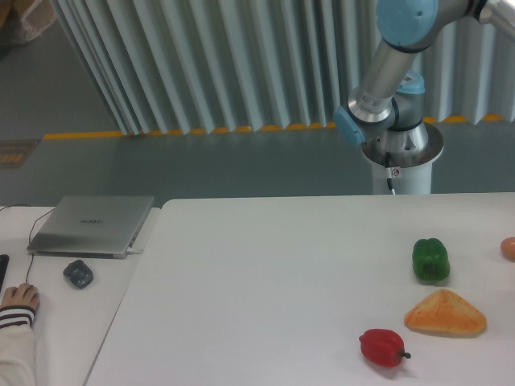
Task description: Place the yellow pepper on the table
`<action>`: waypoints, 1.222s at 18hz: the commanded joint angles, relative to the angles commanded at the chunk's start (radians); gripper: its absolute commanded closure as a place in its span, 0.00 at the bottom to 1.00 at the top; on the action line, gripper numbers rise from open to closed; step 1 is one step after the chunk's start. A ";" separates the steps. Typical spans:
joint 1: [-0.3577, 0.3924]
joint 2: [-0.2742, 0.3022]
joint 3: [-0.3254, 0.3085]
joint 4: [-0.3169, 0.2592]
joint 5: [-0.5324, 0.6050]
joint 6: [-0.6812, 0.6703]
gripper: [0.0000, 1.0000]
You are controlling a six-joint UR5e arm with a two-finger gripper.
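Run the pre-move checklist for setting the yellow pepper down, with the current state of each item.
1. Yellow pepper located: not ok. No yellow pepper shows anywhere in the camera view.
2. End effector in sight: not ok. Only the arm and its base appear; the arm runs out of frame at the top right.
3. Grasp confirmed: cannot tell, since neither the end effector nor the pepper is visible.
4. Free spot on the table: ok. The white top is bare left of the green pepper.
5. Clutter mapped: ok. The green pepper, the orange-tan wedge and the red pepper sit grouped at the right.
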 joint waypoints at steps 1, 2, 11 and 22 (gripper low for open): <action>-0.003 0.018 -0.002 -0.011 -0.051 -0.055 0.85; -0.017 0.034 -0.003 -0.022 -0.099 -0.107 0.85; -0.244 0.108 -0.127 -0.014 0.095 -0.260 0.84; -0.331 -0.024 -0.137 0.086 0.301 -0.277 0.73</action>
